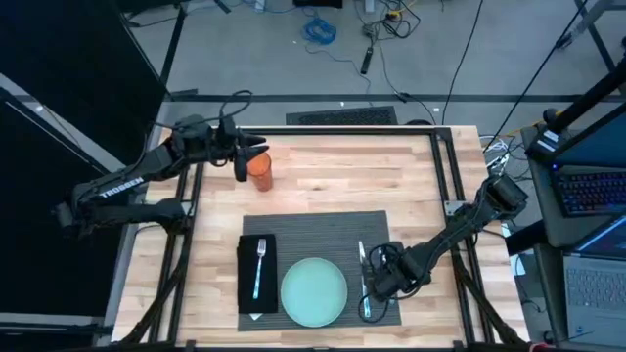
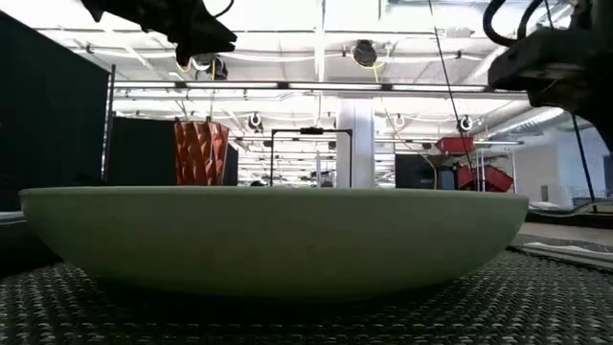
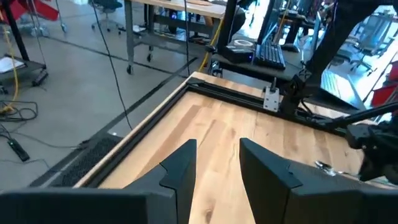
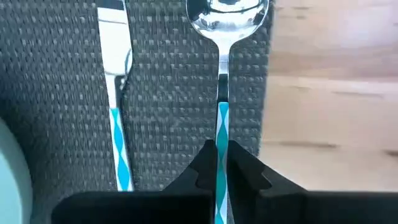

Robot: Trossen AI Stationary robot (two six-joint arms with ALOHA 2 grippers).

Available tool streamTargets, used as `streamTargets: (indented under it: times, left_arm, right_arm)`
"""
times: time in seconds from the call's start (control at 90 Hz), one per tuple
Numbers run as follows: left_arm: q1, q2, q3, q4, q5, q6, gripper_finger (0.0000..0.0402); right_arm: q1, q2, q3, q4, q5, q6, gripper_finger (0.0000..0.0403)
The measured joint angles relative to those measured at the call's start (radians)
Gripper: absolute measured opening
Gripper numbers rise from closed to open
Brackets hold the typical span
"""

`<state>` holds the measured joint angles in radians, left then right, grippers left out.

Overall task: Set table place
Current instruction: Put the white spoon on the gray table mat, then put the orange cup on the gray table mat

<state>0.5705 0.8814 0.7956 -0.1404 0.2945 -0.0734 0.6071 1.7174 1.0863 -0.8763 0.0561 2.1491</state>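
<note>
A: Pale teal plate (image 2: pixel 278 240) nearest the low camera, filling most of that view; seated on the dark grey ribbed placemat (image 2: pixel 96 307).

B: And from above?

A: Placemat (image 1: pixel 323 227) flat on the wooden bench (image 1: pixel 333 176), spreading well beyond the plate (image 1: pixel 313 290) on both sides and toward the far edge.

B: Beside the plate, on the left arm's side?

A: Black folded napkin (image 1: pixel 257 274), just beside the plate, with a fork (image 1: pixel 260 266) on top of it.

B: On the right arm's side?

A: Knife (image 4: pixel 115 74) close to the plate, then a spoon (image 4: pixel 227 12) beyond it, both with blue-and-white striped handles, both on the placemat. Right tool (image 4: pixel 217 155) low over the mat, closed narrowly around the spoon's handle; also visible from above (image 1: pixel 370 293).

B: Farther from the plate?

A: Orange faceted cup (image 1: pixel 259 169) upright on bare bench, beyond the placemat and toward the left arm's side; seen behind the plate in the low view (image 2: pixel 201 151). Left tool (image 1: pixel 240 161) just beside the cup, fingers (image 3: pixel 180 168) parted by a narrow gap, gripping nothing.
</note>
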Motion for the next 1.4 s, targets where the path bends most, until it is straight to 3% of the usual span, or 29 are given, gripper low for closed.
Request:
streamTargets:
  times: [0.5,0.889,1.4]
  left_arm:
    - [-0.004,0.000,0.000,-0.001,0.002,-0.027,0.0105]
    - [-0.004,0.000,0.000,-0.001,0.002,-0.028,0.0105]
    - [-0.004,0.000,0.000,0.000,0.002,-0.027,0.0105]
  right_arm:
    - [0.004,0.041,-0.064,0.121,0.001,-0.041,0.0002]
    - [0.003,0.042,-0.065,0.140,-0.010,-0.059,0.0079]
    - [0.003,0.042,-0.066,0.143,-0.010,-0.071,0.0115]
